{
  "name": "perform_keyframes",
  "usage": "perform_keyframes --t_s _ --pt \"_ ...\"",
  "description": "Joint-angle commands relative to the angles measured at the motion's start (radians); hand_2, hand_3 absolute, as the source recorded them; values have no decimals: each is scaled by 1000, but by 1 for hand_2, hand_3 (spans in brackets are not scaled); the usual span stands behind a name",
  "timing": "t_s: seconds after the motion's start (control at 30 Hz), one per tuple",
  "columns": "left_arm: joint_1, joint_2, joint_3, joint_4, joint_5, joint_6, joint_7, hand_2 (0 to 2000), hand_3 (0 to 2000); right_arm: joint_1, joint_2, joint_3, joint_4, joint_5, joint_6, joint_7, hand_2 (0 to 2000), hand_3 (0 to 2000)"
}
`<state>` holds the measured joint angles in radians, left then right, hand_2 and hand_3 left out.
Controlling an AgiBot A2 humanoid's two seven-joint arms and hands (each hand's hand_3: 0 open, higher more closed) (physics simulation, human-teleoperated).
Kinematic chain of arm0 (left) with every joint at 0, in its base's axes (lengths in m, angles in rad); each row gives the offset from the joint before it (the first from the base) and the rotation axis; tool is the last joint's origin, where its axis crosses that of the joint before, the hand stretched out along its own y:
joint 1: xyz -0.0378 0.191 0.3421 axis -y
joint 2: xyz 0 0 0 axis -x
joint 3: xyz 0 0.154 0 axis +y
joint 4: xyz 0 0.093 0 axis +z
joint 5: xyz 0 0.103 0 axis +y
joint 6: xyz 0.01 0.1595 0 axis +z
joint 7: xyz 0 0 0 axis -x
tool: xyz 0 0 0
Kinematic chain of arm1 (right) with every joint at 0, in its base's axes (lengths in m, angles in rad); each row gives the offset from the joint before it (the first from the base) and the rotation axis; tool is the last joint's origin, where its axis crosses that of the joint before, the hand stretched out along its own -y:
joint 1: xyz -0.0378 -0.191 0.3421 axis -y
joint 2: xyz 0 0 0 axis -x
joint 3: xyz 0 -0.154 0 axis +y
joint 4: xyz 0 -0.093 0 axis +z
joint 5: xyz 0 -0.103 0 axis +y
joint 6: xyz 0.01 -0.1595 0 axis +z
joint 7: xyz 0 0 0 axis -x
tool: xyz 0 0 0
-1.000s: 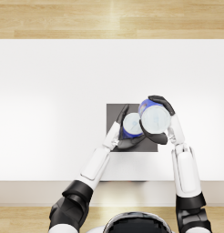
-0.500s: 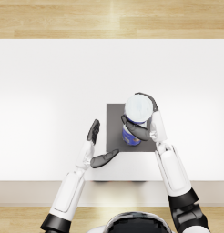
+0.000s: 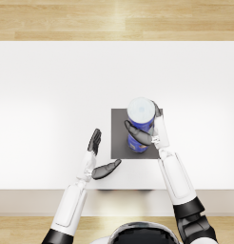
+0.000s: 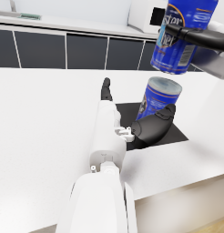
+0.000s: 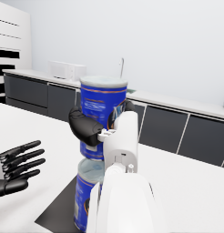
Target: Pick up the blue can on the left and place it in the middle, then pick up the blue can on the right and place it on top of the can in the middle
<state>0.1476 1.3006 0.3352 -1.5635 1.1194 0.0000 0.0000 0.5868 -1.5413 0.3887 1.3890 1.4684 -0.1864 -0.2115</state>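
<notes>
Left hand point(image 3: 97, 159) now backed off to lower left, fingers spread, empty. Right hand point(image 3: 150, 131) grips the second blue can point(image 3: 141, 116) at frame centre, hovering above the middle can point(image 4: 160, 98) on the dark mat point(image 3: 120, 138). Only lowering and release remain.

Looks like a rendered kitchen. Long white counter point(image 4: 63, 23) along the back wall over dark cabinet fronts point(image 4: 86, 51), with a white microwave point(image 5: 67, 70) standing on top. White tabletop point(image 3: 52, 95) in front, light wooden floor point(image 3: 114, 19) beyond it.
</notes>
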Motion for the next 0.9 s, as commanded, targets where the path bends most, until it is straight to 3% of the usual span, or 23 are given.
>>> perform_keyframes --t_s 0.03,0.23,0.27,0.3,0.37,0.4,0.7,0.73,0.77,0.9 --pt "8 8 -17 -10 0 0 0 0 0 6 -5 -1 -10 0 -5 0 2000 1520" --pt "7 23 -32 -5 0 0 0 0 0 -21 -4 2 -30 0 -15 2 2000 1520" --pt "7 25 -34 -5 0 0 0 0 0 -20 -6 0 -38 0 -16 1 639 1193" --pt "7 28 -34 -8 0 0 0 0 0 -23 -7 -5 -38 0 -52 -2 0 867" --pt "6 33 -39 -28 0 0 0 0 0 -23 -10 -14 -33 0 -125 -8 0 213" --pt "1 33 -40 -49 0 0 0 0 0 -24 -11 -16 -24 0 -148 -9 0 0" --pt "58 87 -61 -163 0 0 0 0 0 -11 -25 -51 97 0 -198 -18 0 0" --pt "67 95 -59 -164 0 0 0 0 0 162 271 313 106 0 -198 -18 0 0" --pt "77 102 -66 -171 0 0 0 0 0 21 46 15 125 -1 -201 -18 0 0" --pt "129 137 -90 -163 0 0 0 0 0 32 41 -28 194 1 -205 -17 0 0"
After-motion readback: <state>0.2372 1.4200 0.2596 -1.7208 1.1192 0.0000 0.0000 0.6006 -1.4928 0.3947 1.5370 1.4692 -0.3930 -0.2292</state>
